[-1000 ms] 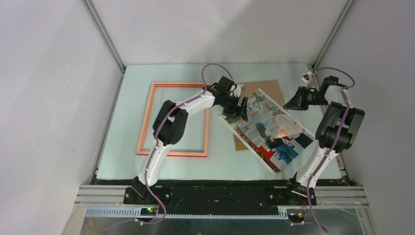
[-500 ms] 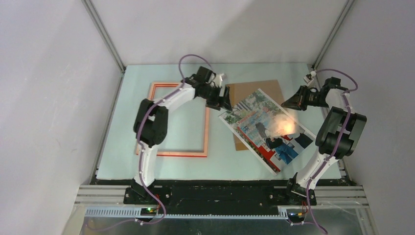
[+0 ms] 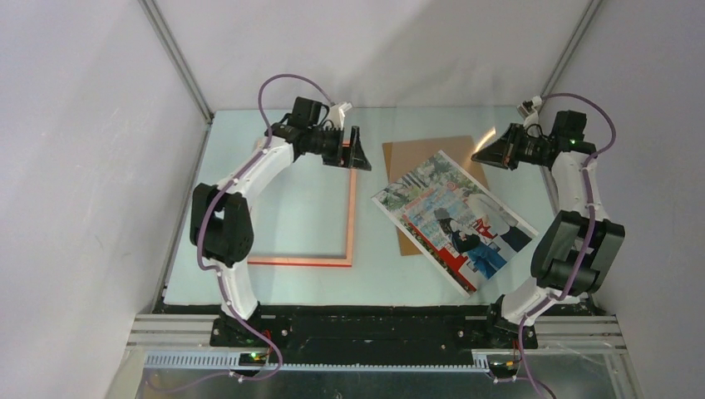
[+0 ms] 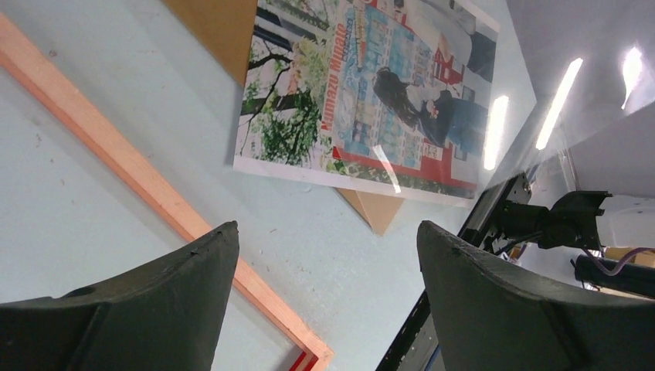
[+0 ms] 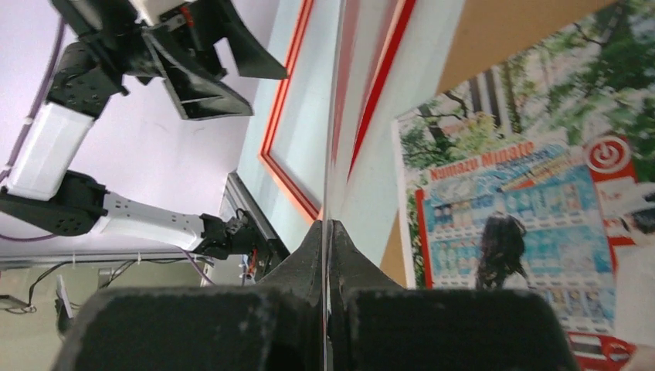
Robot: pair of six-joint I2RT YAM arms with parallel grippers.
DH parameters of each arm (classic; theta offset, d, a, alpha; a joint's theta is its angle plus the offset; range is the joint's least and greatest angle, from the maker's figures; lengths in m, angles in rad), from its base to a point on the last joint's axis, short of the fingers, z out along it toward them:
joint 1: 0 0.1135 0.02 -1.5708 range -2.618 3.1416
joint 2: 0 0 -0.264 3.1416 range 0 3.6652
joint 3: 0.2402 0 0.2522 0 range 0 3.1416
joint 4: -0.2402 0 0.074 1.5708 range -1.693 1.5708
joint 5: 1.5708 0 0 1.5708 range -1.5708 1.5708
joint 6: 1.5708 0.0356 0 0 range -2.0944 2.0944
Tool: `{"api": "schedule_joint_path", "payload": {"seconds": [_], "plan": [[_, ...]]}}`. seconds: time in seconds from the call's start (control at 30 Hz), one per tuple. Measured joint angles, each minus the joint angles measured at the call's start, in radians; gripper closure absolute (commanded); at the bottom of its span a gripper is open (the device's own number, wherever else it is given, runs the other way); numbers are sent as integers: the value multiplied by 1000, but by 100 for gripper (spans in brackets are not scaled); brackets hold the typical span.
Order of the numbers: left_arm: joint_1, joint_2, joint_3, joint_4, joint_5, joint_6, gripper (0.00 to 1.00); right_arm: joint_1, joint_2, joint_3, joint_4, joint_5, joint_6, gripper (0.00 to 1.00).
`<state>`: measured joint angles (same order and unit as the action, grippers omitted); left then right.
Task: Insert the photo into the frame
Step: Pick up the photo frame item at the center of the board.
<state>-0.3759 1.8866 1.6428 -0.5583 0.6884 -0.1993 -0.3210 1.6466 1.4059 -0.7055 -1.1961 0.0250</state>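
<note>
Top external, surface: pale blue-green table (image 3: 283, 287), matte; a black strip and a metal rail run along its near edge
Top external, room: plain white walls on three sides; two metal posts rise from the far corners
Top external, count: two arms; two grippers; one frame; one photo; one backing board
Top external, frame (image 3: 299, 261): flat on the left half of the table, pale orange side up
Top external, photo (image 3: 453, 218): on the right half, print side up, turned at a slant; it lies over the brown backing board (image 3: 420, 156), its left corner near the frame's right rail but apart from it
Top external, left gripper (image 3: 356, 151): above the frame's far right corner; jaws spread wide, nothing between them
Top external, right gripper (image 3: 486, 155): raised near the far right of the table, beyond the photo's far corner; fingers drawn together
Left wrist, surface: table marked with a few small specks; one orange rail of the frame crosses it on a diagonal; bar-shaped light reflections at the right
Left wrist, count: two dark fingers, well apart, both free; one photo and one board corner beyond them
Right wrist, jaws: pressed together; a thin clear sheet (image 5: 334, 116) runs edge-on out from between them, pinched there
Right wrist, count: one photo on the right over the board; one frame on the left, mirrored in the sheet; the other gripper at the upper left
</note>
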Motion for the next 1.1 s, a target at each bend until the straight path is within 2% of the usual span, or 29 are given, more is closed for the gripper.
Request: {"api": "schedule_joint_path", "payload": {"seconds": [0.23, 0.57, 0.87, 1.1], "plan": [[59, -54, -76, -5, 2, 0, 11, 82, -79, -8, 130, -34, 156, 100], [219, -228, -182, -5, 79, 20, 9, 281, -137, -47, 457, -28, 457, 100], [256, -299, -208, 19, 203, 35, 8, 402, -137, -61, 752, -24, 684, 100], [281, -299, -226, 77, 281, 11, 8, 450, -144, -72, 846, -24, 753, 100]]}}
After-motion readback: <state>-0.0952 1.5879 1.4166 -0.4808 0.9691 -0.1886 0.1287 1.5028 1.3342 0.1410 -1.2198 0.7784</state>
